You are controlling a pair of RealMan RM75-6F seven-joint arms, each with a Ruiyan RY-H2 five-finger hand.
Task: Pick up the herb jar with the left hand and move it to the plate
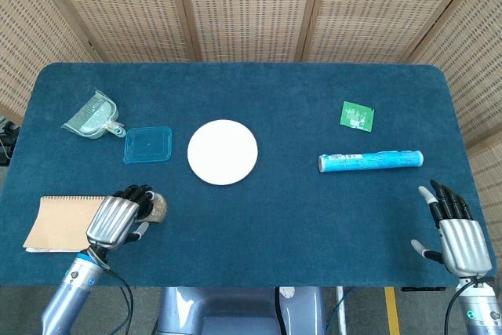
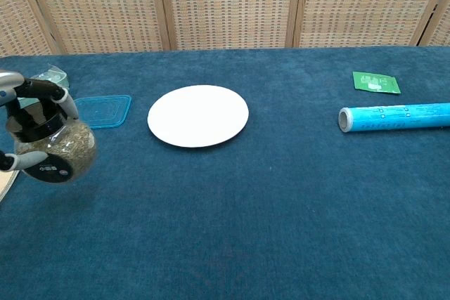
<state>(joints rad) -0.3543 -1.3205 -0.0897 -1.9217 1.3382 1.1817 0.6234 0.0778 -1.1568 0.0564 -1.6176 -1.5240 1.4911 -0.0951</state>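
My left hand grips the herb jar, a round glass jar of dried herbs with a black neck, and holds it off the blue cloth. The jar shows just past my fingers in the head view, near the table's front left. The white plate lies empty at the table's middle, to the right of and beyond the jar; it is also visible as the plate in the chest view. My right hand rests open at the front right corner, holding nothing.
A tan notebook lies just left of my left hand. A blue lid and a clear-green dustpan sit behind it. A blue tube and a green packet lie on the right side.
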